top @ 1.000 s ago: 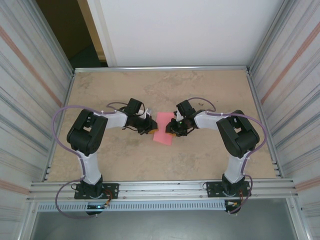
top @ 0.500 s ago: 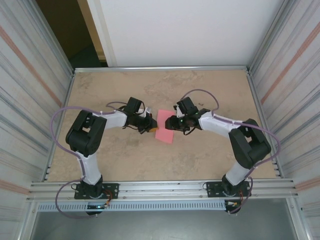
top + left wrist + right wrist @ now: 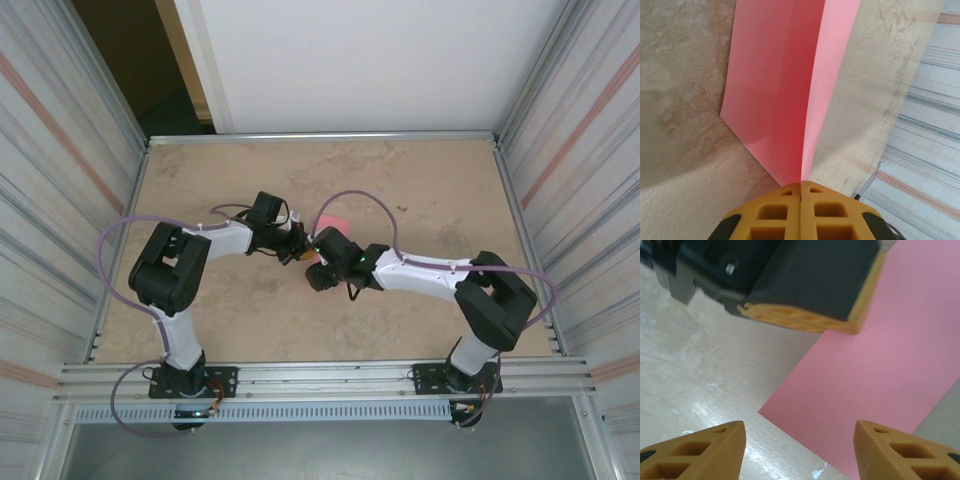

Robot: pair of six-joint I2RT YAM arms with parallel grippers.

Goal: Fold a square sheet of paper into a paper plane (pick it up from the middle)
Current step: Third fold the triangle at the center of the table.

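Now the left gripper [image 3: 801,189] clamps one edge of the creased pink sheet [image 3: 782,85] lying on the table [image 3: 680,75], while the right gripper [image 3: 800,447] hangs with fingers [image 3: 695,452] spread just above it.

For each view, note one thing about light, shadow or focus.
Top external: even light, dark doorway top left. Left wrist: soft shadow on the table beside the paper. Right wrist: glare on the table, near the right gripper.
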